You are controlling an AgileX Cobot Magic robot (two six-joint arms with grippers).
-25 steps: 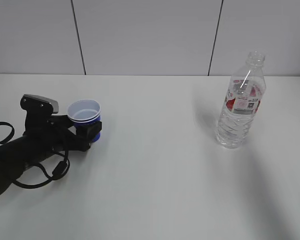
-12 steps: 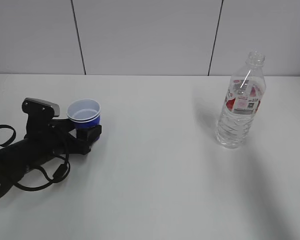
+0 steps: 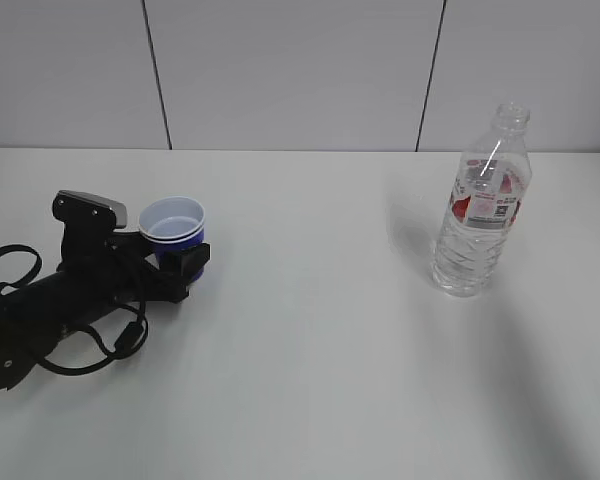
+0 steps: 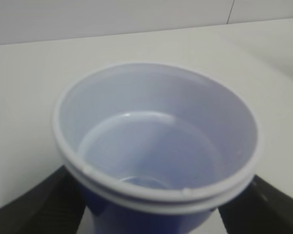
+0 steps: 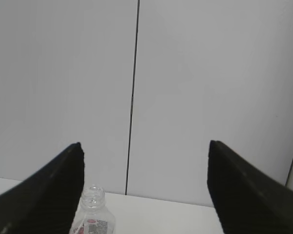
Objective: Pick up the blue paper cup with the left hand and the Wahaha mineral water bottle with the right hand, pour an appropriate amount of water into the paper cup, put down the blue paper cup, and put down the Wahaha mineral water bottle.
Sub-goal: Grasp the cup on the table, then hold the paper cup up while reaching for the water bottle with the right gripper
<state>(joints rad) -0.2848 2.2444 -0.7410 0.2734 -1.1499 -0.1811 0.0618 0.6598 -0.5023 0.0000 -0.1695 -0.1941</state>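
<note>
Your white table [image 3: 310, 380] filled the scene, with a grey panelled wall [image 3: 300, 70] behind it at the far edge. On the near left lay your left hand [image 3: 185, 255], its black arm stretched low over the table with loops of cable [image 3: 100, 345] beside it and a grey block [image 3: 92, 207] on top. To the right and farther back stood the Wahaha mineral water bottle [image 3: 480, 205], upright and capless, with its red-and-white label band high on the body and water filling its ribbed lower part; it stood well apart from the cup and nothing touched it. The blue paper cup [image 3: 173, 228] sat upright on the left of the table, between your left fingers [image 4: 44, 204]. In the left wrist view one black finger showed at each lower side of the cup, spread wide; you could not tell from these views whether they pressed the cup's wall or only flanked it. The cup's white inside looked empty. Your right hand [image 5: 146, 195] was out of the exterior view; its wrist camera showed two dark fingers [image 5: 49, 190] set wide apart with nothing between them, and the bottle's neck low in the frame, near the left finger and farther off.
</note>
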